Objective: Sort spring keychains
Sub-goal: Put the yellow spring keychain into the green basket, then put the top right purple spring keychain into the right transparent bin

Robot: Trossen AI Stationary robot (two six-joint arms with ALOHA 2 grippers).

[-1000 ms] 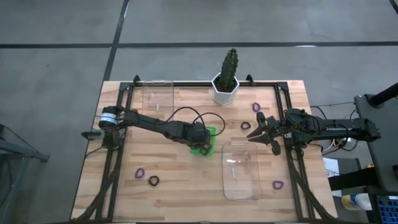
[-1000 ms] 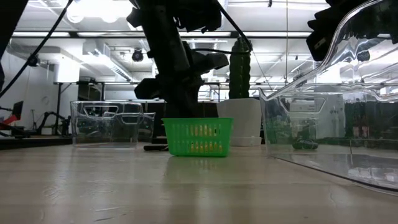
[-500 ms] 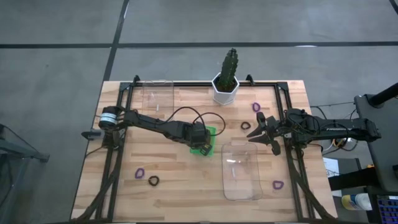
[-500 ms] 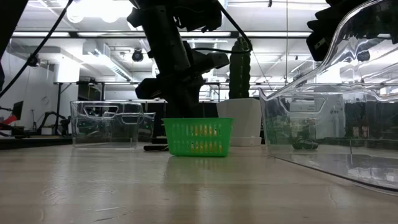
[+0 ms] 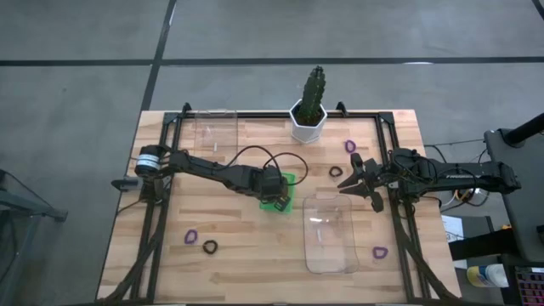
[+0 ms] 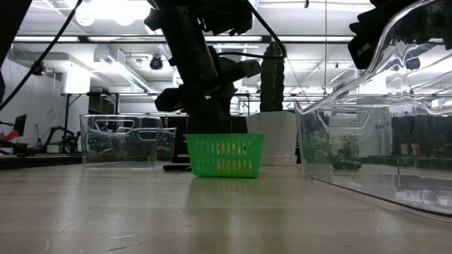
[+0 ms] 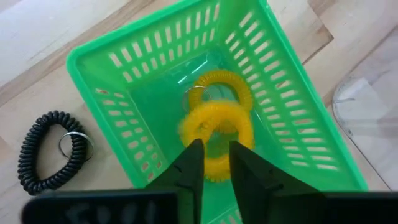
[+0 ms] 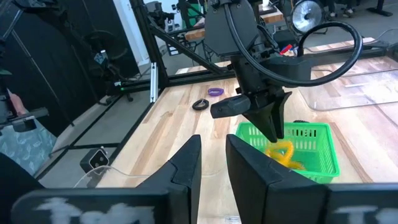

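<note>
- The left gripper (image 5: pixel 274 201) hangs over the green basket (image 5: pixel 290 181) near the middle of the table (image 5: pixel 246 255), pointing down into it
- In the left wrist view its two fingers (image 7: pixel 191 163) stand a little apart with a narrow gap between them, and nothing is pinched there
- Just under those fingertips a yellow coil (image 7: pixel 216 134) sits inside the basket, overlapping a second yellow coil (image 7: pixel 222 87) that lies flat on the basket floor; whether the upper one rests on the floor or is in mid-air cannot be told
- A black coil (image 7: pixel 48 149) lies on the wood just outside the basket wall
- The right gripper (image 5: pixel 343 184) is held above the table at the right side, near the top edge of the clear tray (image 5: pixel 330 234); its fingers (image 8: pixel 186 163) are slightly apart and hold nothing
- Just beside the right gripper a black coil (image 5: pixel 335 172) lies on the table, and a purple coil (image 5: pixel 349 146) lies farther back, near the potted cactus (image 5: pixel 312 102)
- Another purple coil (image 5: pixel 379 252) lies near the front right corner, beside the clear tray
- At the front left, a purple coil (image 5: pixel 190 235) and a black coil (image 5: pixel 209 247) lie close together, well apart from the basket
- A second clear tray (image 5: pixel 214 129) stands at the back left of the table
</note>
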